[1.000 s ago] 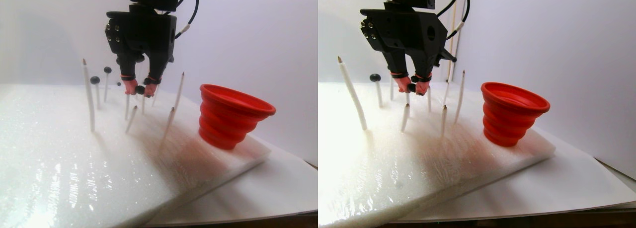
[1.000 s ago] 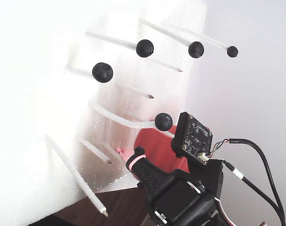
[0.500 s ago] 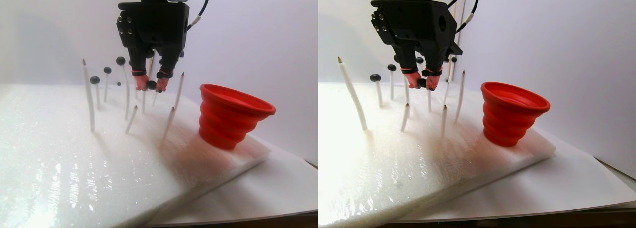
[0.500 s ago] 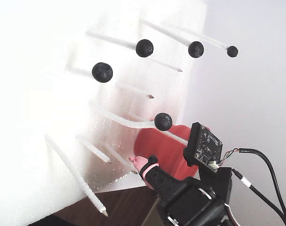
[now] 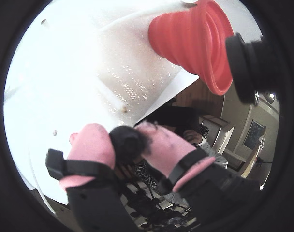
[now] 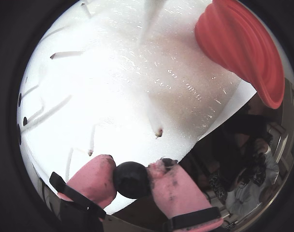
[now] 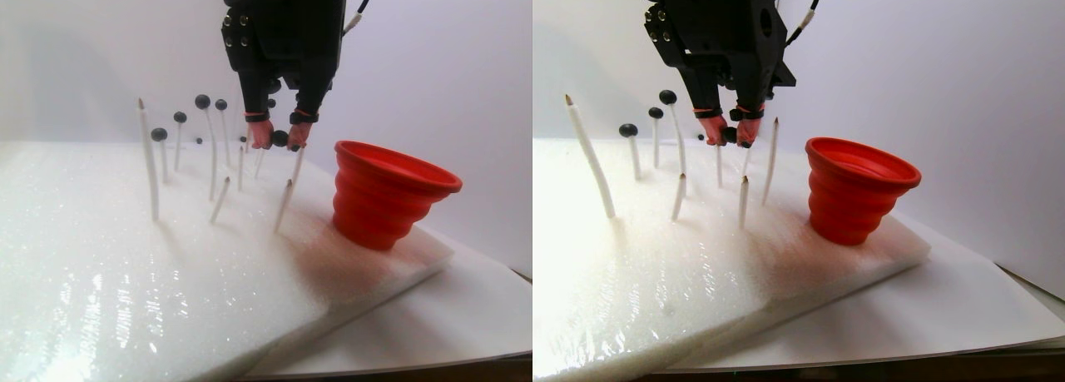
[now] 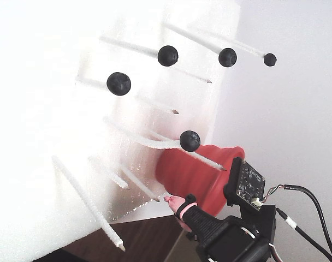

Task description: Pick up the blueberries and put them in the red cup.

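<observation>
My black gripper (image 6: 131,174) with pink fingertips is shut on one blue-black blueberry (image 6: 131,180), seen pinched between the pads in both wrist views (image 5: 126,143). In the stereo pair view the gripper (image 7: 279,139) hangs above the white foam, left of the red cup (image 7: 387,195) and about level with its rim. The ribbed red cup (image 5: 195,38) stands tilted near the foam's right edge. Several other blueberries sit on tips of white sticks (image 8: 118,83) (image 8: 167,55) (image 8: 189,140), behind and left of the gripper (image 7: 201,101).
A white foam slab (image 7: 125,257) holds several thin white sticks (image 7: 148,161), some bare-tipped (image 7: 284,203), just under and left of the gripper. The slab lies on white sheets over a brown table (image 7: 399,369). A pale wall stands behind.
The gripper, still shut on the blueberry, has risen and moved right, away from the sticks and closer to the red cup.
</observation>
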You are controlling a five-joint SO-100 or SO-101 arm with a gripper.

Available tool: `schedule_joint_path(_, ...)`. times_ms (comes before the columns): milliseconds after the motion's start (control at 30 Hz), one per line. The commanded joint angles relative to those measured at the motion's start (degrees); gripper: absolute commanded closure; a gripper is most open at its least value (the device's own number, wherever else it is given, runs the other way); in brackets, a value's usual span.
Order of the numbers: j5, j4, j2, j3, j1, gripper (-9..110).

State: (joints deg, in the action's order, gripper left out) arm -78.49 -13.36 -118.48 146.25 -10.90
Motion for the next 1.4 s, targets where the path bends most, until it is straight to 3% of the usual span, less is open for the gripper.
schedule_joint_path(0, -0.79, -1.32, -5.27, -4.48, -2.90, 91)
schedule_joint_path(967, -6.24, -4.13, -6.15, -10.55, -14.15, 91)
schedule_joint_path(1367, -6.59, -0.18, -1.85, -13.80, -17.84, 91)
